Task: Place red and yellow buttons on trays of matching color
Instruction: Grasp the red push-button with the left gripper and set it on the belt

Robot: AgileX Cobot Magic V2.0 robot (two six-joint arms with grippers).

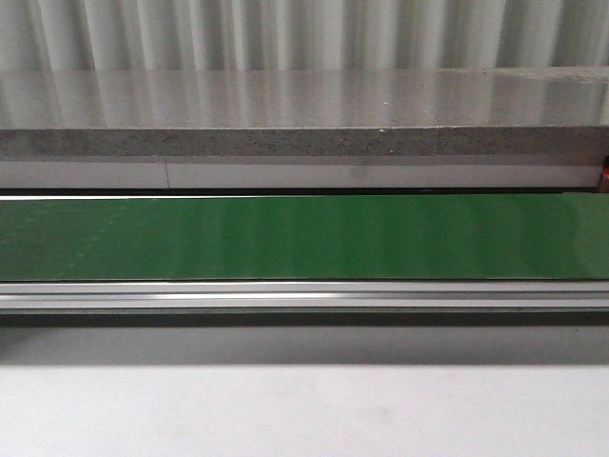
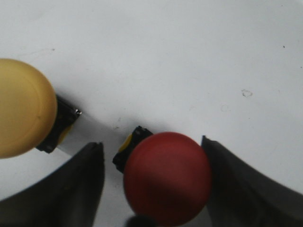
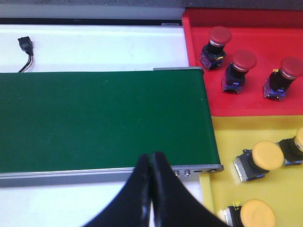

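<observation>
In the left wrist view a red button with a black base stands on the white table between the fingers of my left gripper, which is open. One finger is against the button's side; the other stands apart from it. A yellow button lies just beside that finger. My right gripper is shut and empty over the near edge of the green belt. The red tray holds three red buttons. The yellow tray holds three yellow buttons. Neither gripper shows in the front view.
The green conveyor belt with its metal rail runs across the front view, a grey counter behind it. The trays sit at the belt's end. A black connector with a cable lies on the white table beyond the belt.
</observation>
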